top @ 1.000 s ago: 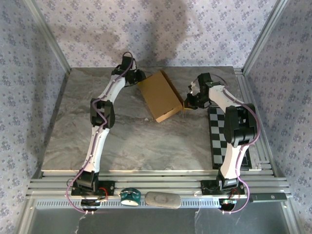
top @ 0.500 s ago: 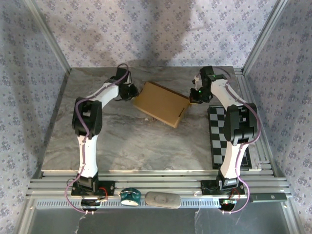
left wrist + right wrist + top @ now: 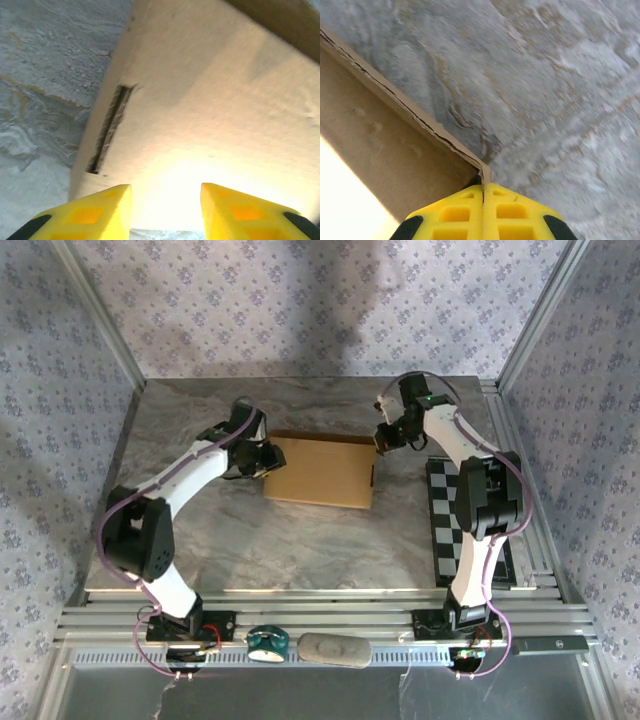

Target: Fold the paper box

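The paper box [image 3: 320,470] is a shallow tan cardboard box lying flat at the middle of the table, long side across. My left gripper [image 3: 262,458] stands at its left end, open. In the left wrist view the box's pale face [image 3: 210,95] with a narrow slot [image 3: 107,127] lies just beyond the left gripper [image 3: 166,212], and nothing is pinched between the yellow fingers [image 3: 100,210]. My right gripper [image 3: 383,440] is at the box's far right corner. In the right wrist view the right gripper [image 3: 483,189] is shut on the cardboard corner [image 3: 485,173] of the box [image 3: 375,145].
A black-and-white checkered board [image 3: 470,530] lies along the table's right edge beside the right arm. On the front rail sit a teal object [image 3: 267,643] and a grey oblong object [image 3: 334,649]. Patterned walls close in the back and both sides.
The box has swung from a diagonal to lying straight across the table. The left gripper came nearer and to the left along it and opened wider; the right gripper stayed about in place with the corner.
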